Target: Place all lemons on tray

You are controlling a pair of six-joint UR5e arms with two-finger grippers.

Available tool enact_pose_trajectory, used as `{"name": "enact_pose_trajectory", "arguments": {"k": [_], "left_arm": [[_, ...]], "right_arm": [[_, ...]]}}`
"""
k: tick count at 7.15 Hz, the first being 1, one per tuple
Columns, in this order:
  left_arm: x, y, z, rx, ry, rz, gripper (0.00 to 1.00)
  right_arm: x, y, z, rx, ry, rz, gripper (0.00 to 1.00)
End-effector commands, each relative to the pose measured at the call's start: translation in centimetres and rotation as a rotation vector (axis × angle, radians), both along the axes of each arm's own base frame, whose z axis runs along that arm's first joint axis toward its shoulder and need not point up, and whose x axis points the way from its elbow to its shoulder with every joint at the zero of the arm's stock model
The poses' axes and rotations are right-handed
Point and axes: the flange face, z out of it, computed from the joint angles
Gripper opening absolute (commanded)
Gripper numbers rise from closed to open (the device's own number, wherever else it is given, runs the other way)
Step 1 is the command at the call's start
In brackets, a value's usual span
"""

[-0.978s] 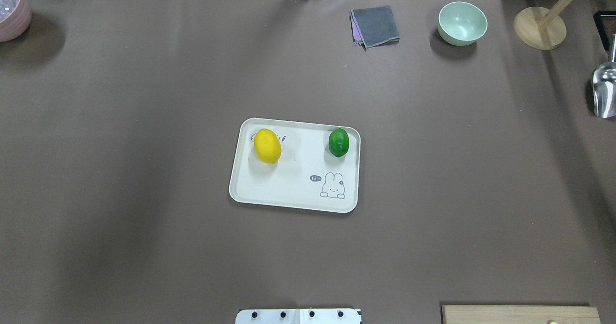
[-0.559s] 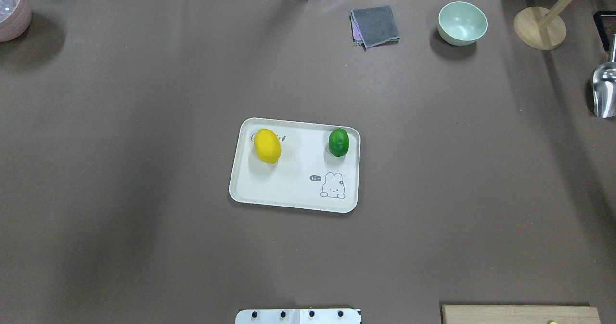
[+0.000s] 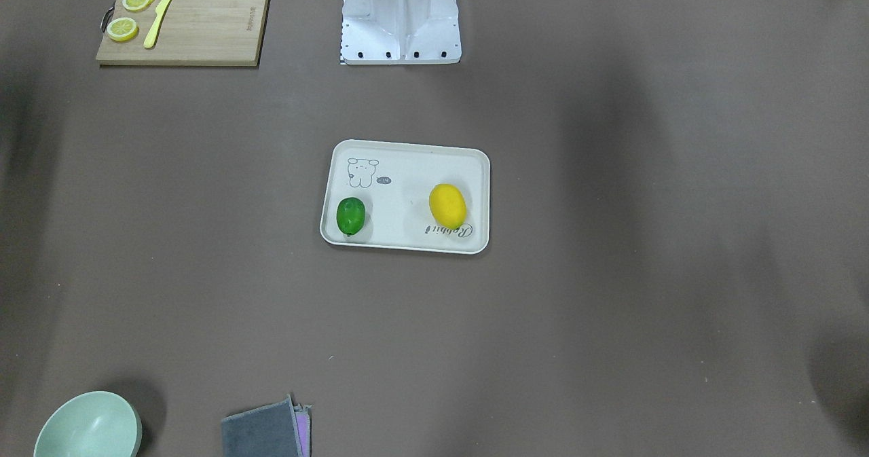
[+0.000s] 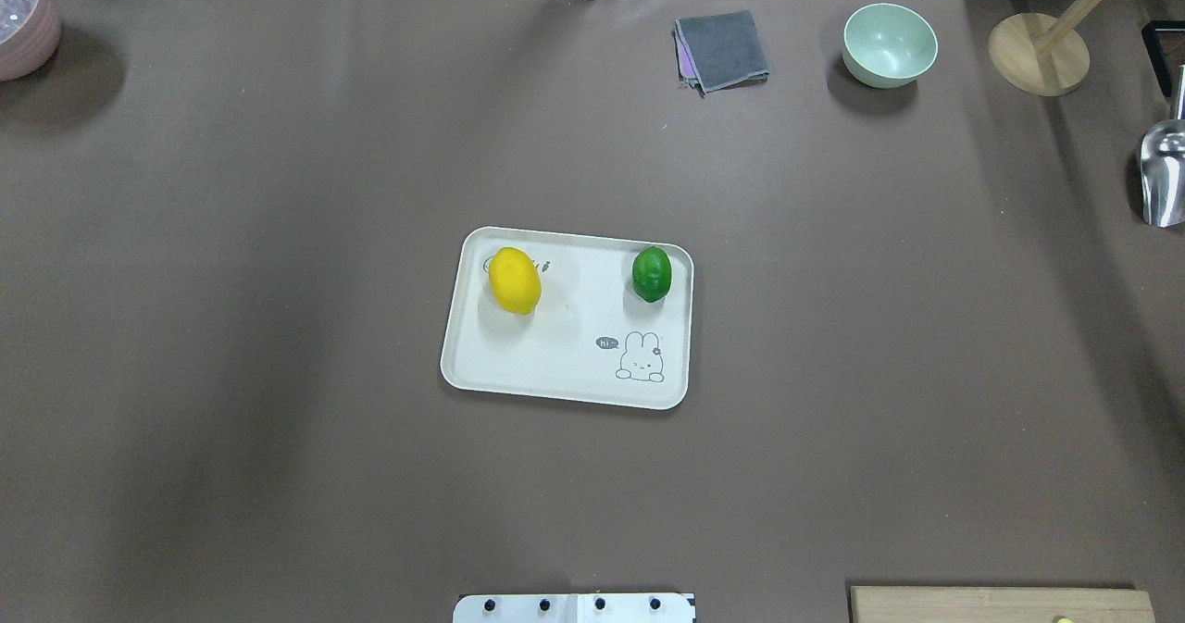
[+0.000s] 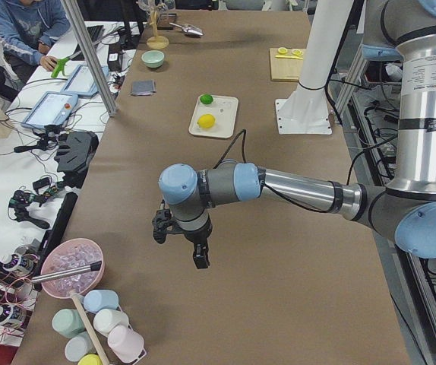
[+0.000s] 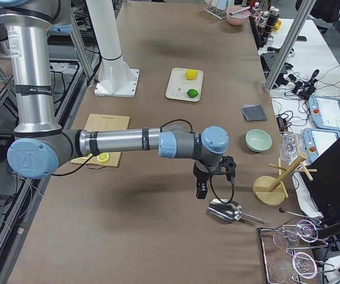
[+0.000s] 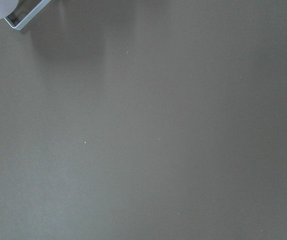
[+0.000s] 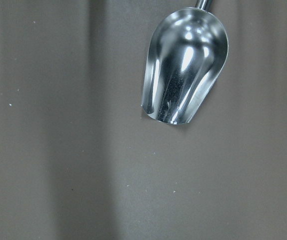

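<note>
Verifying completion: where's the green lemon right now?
In the overhead view the green lemon lies on the tray, in its far right corner, above the bunny drawing and apart from the yellow lemon at the far left.

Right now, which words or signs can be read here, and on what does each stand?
"Rabbit": cursive print on the flat cream-white rectangular tray, beside the yellow oval lemon.
"hi~": in the grey speech bubble by the tray's animal drawing.
Print on the wooden cutting board: too small to read.
</note>
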Motion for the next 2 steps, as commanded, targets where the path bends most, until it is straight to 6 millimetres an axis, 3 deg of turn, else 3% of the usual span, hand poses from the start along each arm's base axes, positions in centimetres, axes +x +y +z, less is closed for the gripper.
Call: {"name": "enact_pose_trajectory", "arguments": {"k": [1,2], "left_arm": [[0.08,-0.09,0.24,0.003,0.0,0.002,0.98],[0.08,-0.11,0.36,0.003,0.0,0.002,0.98]], "right_arm": [[0.0,0.09,0.1,-0.002,0.0,0.0,1.0],[0.0,0.09,0.1,-0.002,0.0,0.0,1.0]]}}
